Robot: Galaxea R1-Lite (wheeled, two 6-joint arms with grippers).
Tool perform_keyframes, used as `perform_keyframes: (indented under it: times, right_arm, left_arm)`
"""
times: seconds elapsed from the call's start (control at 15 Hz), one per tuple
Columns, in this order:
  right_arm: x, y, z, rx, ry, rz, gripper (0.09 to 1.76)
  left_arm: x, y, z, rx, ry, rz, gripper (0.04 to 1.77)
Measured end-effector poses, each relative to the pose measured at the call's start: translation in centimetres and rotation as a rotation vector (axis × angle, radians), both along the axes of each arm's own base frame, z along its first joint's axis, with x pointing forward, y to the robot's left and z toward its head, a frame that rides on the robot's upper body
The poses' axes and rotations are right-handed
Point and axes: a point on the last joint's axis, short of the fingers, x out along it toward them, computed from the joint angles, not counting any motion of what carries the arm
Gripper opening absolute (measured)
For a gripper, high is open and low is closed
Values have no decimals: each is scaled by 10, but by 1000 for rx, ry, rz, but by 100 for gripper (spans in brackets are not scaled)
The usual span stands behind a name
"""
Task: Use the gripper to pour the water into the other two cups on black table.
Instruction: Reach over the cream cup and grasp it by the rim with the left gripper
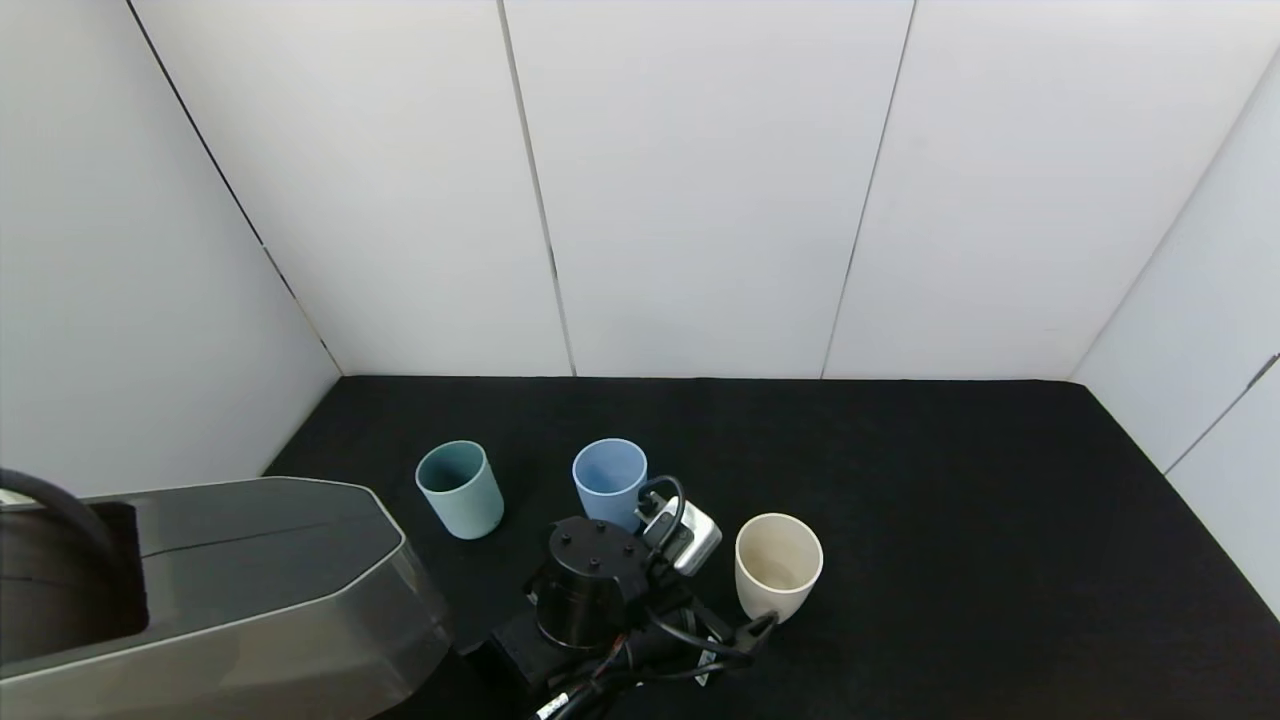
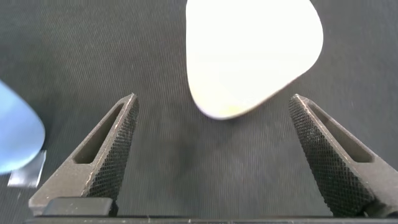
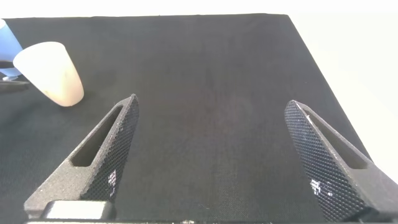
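Note:
On the black table (image 1: 950, 500) stand a teal-green cup (image 1: 460, 490), a light blue cup (image 1: 608, 482) and a cream-beige cup (image 1: 778, 565), all upright. My left arm, with its white box (image 1: 682, 535), reaches in at the front, between the blue and cream cups. My left gripper (image 2: 213, 98) is open and empty, low over the cloth, with the cream cup (image 2: 252, 56) just ahead of its fingertips and not between them. The blue cup (image 2: 15, 137) is off to one side. My right gripper (image 3: 211, 100) is open and empty over bare cloth, far from the cream cup (image 3: 51, 73).
White panel walls (image 1: 700, 200) close the table at the back and both sides. A large grey housing (image 1: 250, 590) fills the near left corner of the head view. The table's right edge (image 3: 317, 68) shows in the right wrist view.

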Motion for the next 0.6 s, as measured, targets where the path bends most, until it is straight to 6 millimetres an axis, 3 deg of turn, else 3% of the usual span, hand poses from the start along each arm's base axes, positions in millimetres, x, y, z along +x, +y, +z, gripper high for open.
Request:
perform_keyframes:
  times: [0.6]
  right_arm:
    - [0,0,0,0,0,0,171]
  left_arm:
    - [16,-16,-10,-13,-9,-14,172]
